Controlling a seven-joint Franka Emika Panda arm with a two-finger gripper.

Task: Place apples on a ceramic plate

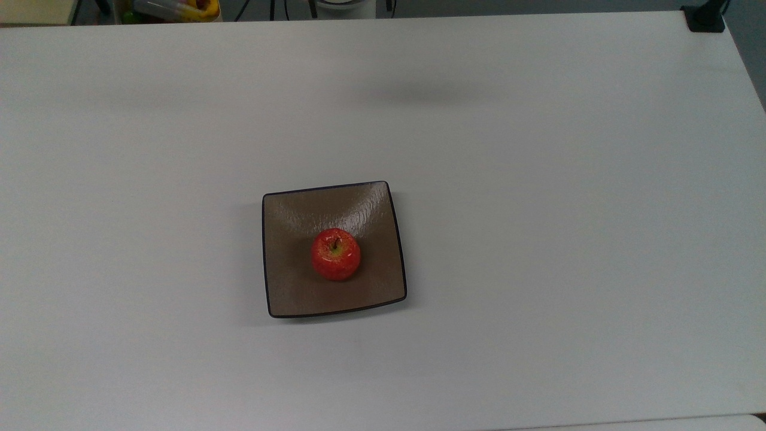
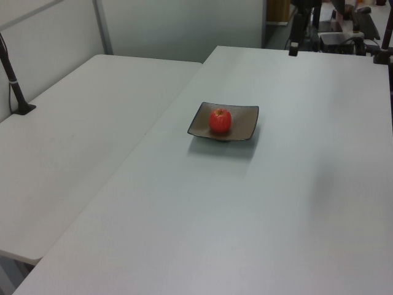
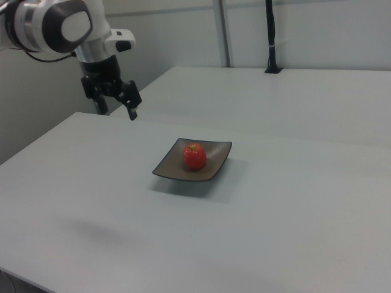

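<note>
A small glossy red apple (image 1: 336, 254) (image 2: 220, 120) (image 3: 195, 156) rests near the middle of the square brown ceramic plate (image 1: 287, 287) (image 2: 245, 123) (image 3: 168, 168) on the white table. In the right view my gripper (image 3: 116, 110) hangs in the air beyond the plate, toward the right view's upper left and well apart from the apple. Its fingers are spread with nothing between them. One dark finger (image 2: 293, 38) shows over the table's far edge in the left view.
A second white table (image 2: 73, 141) adjoins this one. Black posts (image 2: 13, 80) (image 3: 270, 36) stand clamped on it, and a black clamp (image 1: 706, 18) sits at the top view's upper right corner. Cluttered items (image 1: 173, 9) lie past the far edge.
</note>
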